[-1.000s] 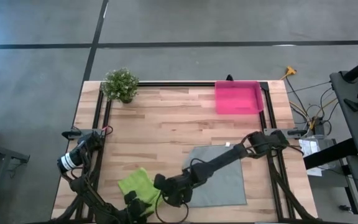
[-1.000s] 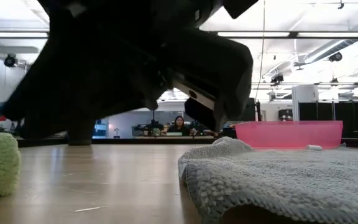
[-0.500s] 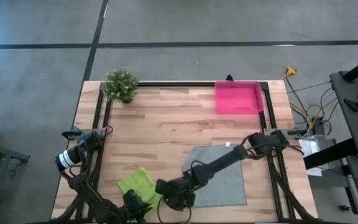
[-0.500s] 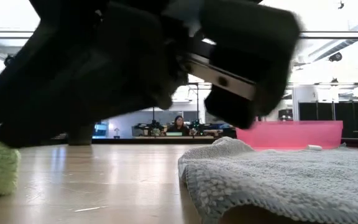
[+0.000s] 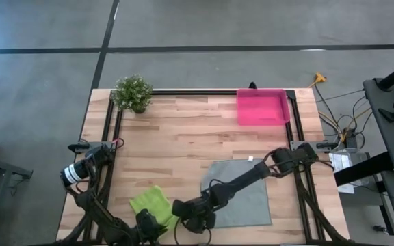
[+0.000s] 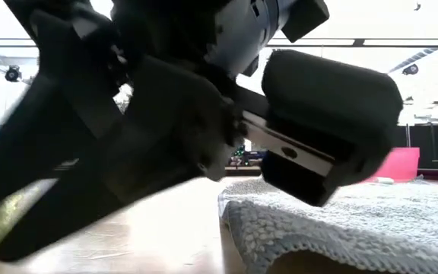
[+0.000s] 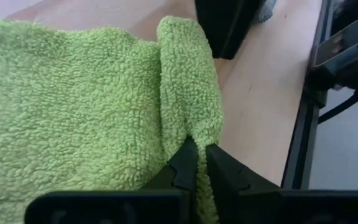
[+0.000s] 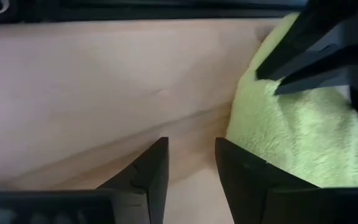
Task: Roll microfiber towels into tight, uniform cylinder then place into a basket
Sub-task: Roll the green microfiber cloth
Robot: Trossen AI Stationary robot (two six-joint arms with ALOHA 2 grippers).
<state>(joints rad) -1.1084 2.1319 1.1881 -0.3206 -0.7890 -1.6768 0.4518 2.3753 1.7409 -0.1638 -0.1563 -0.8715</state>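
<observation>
Near edge of surface (image 5: 183,147): left gripper (image 7: 196,163) fingers just snapped together, now clamped on a fold of lime green towel (image 5: 153,203); rolling can start. Right gripper (image 8: 190,163) beside it, fingers apart, holding nothing. Grey towel (image 5: 245,191) flat, right. Far right: basket (image 5: 261,106), nothing visible inside.

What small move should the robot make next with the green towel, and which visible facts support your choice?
Probably the left pincer should lift and fold the pinched edge over. It is shut on the green towel, whose border is already curled in the left wrist view. The right pincer stands open over bare wood beside that towel, holding nothing. The grey towel lies flat and the basket holds no towel.
</observation>
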